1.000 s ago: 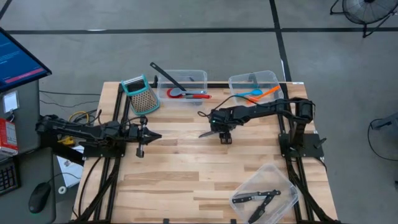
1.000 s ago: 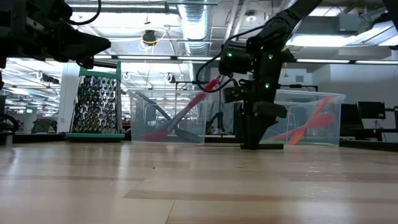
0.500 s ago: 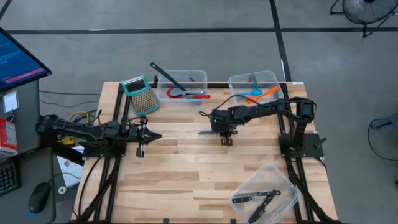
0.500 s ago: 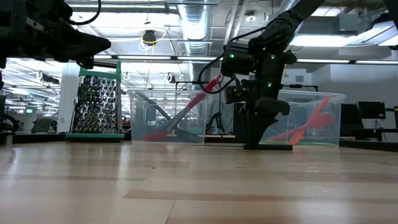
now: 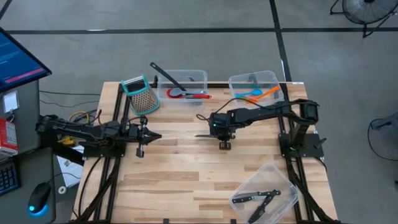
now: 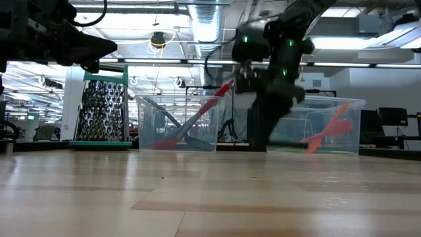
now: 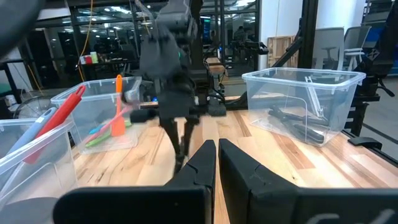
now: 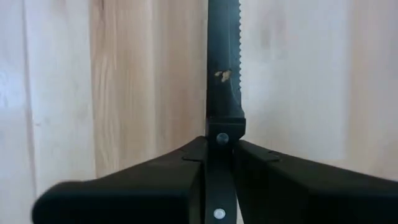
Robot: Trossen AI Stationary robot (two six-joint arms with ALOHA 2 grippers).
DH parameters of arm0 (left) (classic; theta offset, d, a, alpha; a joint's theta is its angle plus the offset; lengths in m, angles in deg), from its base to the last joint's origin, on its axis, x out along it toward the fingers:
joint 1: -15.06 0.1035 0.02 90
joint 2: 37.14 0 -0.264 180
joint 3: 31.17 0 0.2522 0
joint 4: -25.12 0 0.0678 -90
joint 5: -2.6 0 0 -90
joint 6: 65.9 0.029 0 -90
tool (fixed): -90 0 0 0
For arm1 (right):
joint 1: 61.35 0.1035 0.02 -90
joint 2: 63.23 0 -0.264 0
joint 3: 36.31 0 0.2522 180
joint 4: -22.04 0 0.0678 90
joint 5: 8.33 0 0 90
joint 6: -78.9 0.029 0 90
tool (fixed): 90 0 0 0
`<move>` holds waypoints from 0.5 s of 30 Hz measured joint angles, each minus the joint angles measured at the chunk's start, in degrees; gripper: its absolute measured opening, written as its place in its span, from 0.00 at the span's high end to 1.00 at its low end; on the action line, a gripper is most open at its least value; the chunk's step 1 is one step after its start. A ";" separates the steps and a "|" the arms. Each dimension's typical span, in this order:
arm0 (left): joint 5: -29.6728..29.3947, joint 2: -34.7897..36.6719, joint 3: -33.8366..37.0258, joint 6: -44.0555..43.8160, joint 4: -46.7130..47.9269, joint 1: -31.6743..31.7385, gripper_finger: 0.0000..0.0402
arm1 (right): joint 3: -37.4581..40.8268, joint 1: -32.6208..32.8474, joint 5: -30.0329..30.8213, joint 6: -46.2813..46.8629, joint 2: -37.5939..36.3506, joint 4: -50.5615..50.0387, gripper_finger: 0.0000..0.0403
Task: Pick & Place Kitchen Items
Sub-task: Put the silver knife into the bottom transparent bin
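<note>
— Where was the knife [image 8: 222, 68]?
— Pinched at its handle between the right gripper's [image 5: 221, 134] fingers [image 8: 273, 177], blade pointing away from the wrist, over bare table [image 5: 186, 168].
— And the left gripper [image 5: 151, 136]?
— Pressed together, well apart.

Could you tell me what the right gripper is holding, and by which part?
The right gripper is shut on a knife, clamped on its black handle.
</note>
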 joint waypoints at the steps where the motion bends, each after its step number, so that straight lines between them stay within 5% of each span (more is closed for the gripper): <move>1: 0.00 0.00 -0.02 0.00 -0.01 0.00 0.99 | -0.09 0.27 0.08 0.39 -0.95 -0.16 0.91; 15: 0.02 0.20 -0.01 0.09 -5.86 0.00 0.99 | -0.07 7.57 0.50 11.50 -26.02 -3.03 0.91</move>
